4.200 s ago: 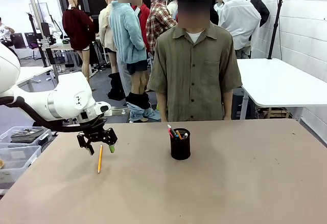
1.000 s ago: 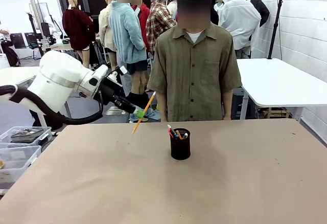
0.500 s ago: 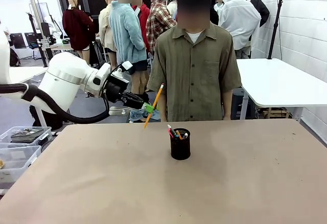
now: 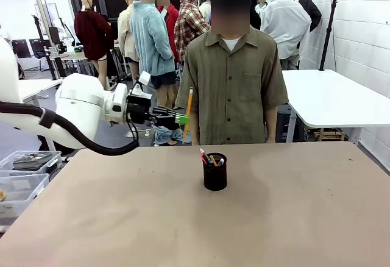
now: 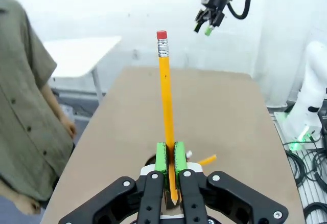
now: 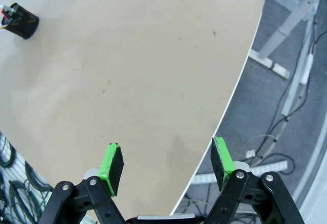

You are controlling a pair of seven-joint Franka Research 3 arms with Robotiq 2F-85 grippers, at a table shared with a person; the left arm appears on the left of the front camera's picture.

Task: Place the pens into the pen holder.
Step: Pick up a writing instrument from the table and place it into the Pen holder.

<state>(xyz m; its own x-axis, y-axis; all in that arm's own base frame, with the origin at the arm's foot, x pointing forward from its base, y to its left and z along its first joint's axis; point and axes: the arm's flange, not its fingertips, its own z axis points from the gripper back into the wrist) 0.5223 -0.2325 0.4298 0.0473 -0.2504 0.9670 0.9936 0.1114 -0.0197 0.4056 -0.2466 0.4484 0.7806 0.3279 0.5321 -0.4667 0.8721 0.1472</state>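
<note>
left claw (image 5: 167, 155): I see it clamped on pencil (image 4: 188, 113), upright, frame centre-left
right claw (image 6: 166, 168): wide, empty
risk: pencil tips off holder (image 4: 215, 171) rim onto surface (image 4: 292, 218)

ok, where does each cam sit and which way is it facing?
Front: between the arms, facing the person across the table; left gripper holds the pencil upright.
Left wrist: along the left gripper's fingers, down the table; right gripper beyond.
Right wrist: above the table, looking down; right gripper open.
Shared: pen holder.
</note>
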